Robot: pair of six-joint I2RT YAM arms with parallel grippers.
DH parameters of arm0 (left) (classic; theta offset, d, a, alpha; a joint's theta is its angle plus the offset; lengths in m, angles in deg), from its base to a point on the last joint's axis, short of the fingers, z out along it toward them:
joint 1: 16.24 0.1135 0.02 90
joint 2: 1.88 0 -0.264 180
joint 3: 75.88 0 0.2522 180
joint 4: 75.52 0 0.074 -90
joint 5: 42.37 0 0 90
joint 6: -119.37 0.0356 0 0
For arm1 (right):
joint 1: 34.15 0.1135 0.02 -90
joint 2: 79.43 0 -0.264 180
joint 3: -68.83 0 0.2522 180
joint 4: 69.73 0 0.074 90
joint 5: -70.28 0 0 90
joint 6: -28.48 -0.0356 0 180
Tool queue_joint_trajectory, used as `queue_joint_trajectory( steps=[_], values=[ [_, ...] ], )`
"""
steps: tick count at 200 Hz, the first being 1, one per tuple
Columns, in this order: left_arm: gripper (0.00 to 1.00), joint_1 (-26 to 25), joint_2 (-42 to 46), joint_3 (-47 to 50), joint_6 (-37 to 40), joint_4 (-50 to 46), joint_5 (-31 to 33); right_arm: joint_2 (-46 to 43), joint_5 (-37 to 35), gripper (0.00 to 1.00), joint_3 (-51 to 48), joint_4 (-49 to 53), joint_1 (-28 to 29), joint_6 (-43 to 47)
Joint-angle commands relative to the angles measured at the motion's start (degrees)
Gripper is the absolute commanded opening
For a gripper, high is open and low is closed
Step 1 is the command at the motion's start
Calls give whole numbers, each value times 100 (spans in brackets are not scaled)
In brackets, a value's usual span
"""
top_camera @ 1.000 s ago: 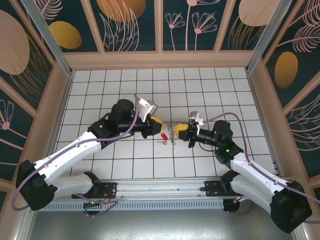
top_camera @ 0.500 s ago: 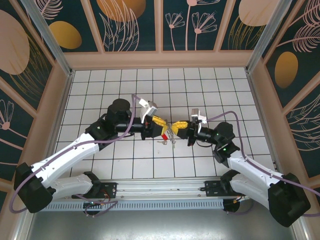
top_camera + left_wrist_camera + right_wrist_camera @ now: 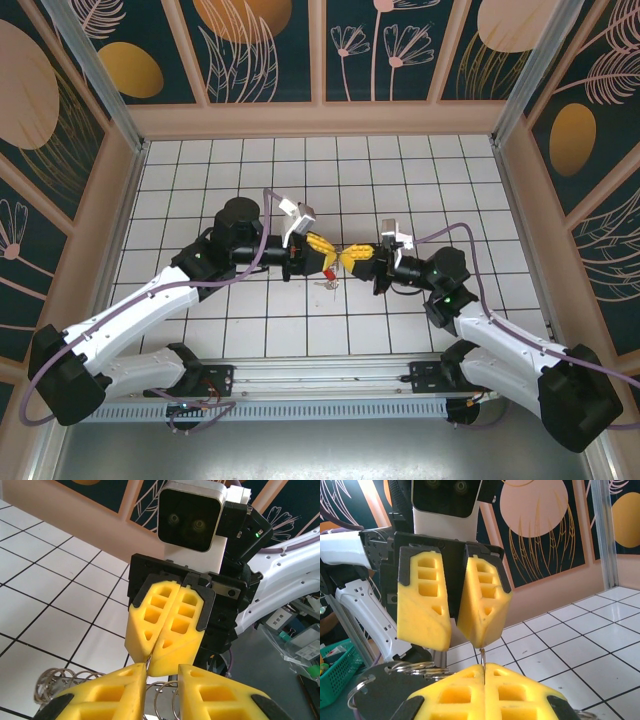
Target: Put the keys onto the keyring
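**Keyring [image 3: 483, 657] being pinched where the two grippers are meeting**

The right gripper [image 3: 154, 661] is clenching its yellow fingers fully together. A thin metal sliver, apparently the edge of the keyring, is sticking out from between their tips. The left gripper [image 3: 456, 639] is facing it tip to tip, just to its left, over the middle of the white tiled floor [image 3: 400, 180]. The left fingers are standing slightly apart with a narrow gap. Silvery wire rings [image 3: 415, 667] are showing close to that gap, and I cannot tell whether the fingers are gripping anything. The sliver is reaching up to the tip of one left finger. The keys [image 3: 326, 283] are showing as a small cluster just on the near side of the meeting fingertips. The red-headed key [image 3: 328, 272] is sitting at the cluster's far edge, close under the left gripper. Whether the cluster is resting on the tiles or hanging is unclear.
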Motion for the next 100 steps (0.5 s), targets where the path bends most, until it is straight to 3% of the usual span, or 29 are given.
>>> queue_joint_trajectory(
  steps=[1, 100],
  values=[
    [23, 14, -40, 129, 56, 266, -253, -11, -67, 0, 26, -501, 84, -28],
    [16, 19, -114, 158, 13, 368, -280, 48, -12, 0, 27, -740, 127, -106]
  ],
)
